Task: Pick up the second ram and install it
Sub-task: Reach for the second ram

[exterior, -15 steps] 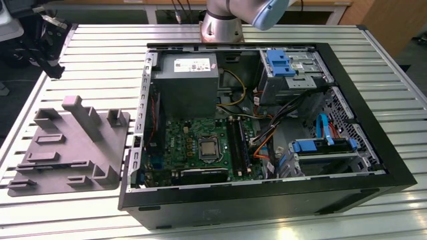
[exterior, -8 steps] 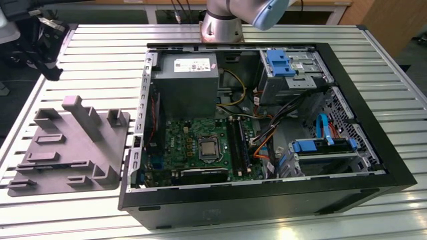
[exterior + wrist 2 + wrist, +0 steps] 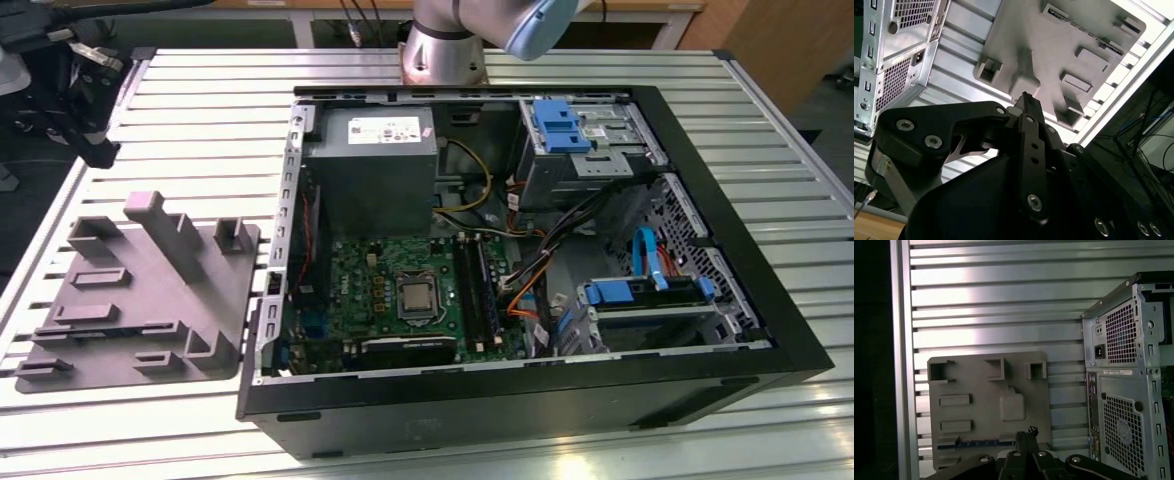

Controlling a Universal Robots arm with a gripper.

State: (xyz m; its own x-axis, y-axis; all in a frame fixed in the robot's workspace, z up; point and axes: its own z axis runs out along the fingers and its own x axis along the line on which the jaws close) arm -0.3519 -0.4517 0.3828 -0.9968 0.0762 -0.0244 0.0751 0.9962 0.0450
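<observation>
Ram point(image 3: 979, 444) lies in fixture point(image 3: 985, 390), pincer point(image 3: 1026, 434) closed overhead

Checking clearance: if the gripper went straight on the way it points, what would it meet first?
The gripper would probably meet the gray fixture, beside the second ram; depth is unclear.

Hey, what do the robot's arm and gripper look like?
The arm is silver-grey metal with a light blue joint cap. The gripper is matte black, with angular linkage bars pinned by silver bolts.
</observation>
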